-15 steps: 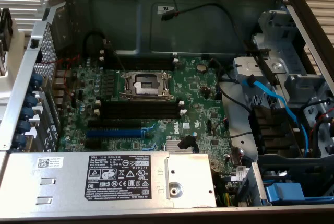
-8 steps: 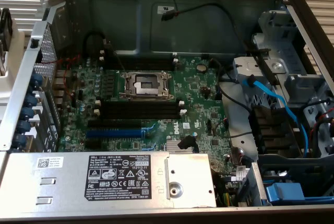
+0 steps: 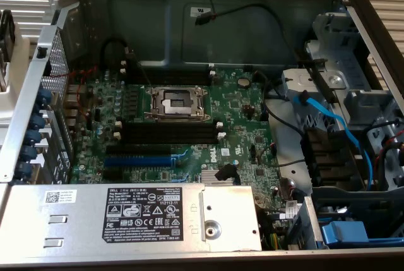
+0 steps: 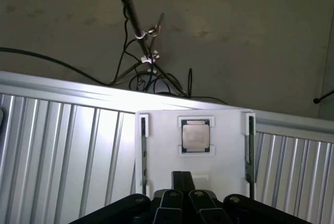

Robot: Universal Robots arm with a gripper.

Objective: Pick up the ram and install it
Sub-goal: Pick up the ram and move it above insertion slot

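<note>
**A:** Nearest the lens was the hand (image 4: pixel 182 181), its black fingers clenched together on nothing, poised over the edge of a white tray (image 4: pixel 219 182).

**B:** And the wider scene?

**A:** The open computer case (image 3: pixel 208 18) lay on its side, with the green motherboard (image 3: pixel 246 119) inside. The black memory slots (image 3: pixel 167 133) sat empty just beside the processor socket (image 3: pixel 175 102). The tray rested on the ribbed metal desk (image 4: pixel 62 156).

**B:** Where was the ram?

**A:** In that tray, as far as I could tell. The ram (image 4: pixel 144 156) was a thin dark strip standing on edge, with a second strip (image 4: pixel 250 151) on the far side of a processor chip (image 4: pixel 195 136).

**B:** So how should the pick be done well?

**A:** I judged the hand sat centred on the chip, not over either strip. A clean grasp would need it lined up along one strip, fingers parted enough to straddle the thin edge. It should grip at mid-length so the strip hangs level, and lift straight out of the tray's clips without brushing the chip.
</note>
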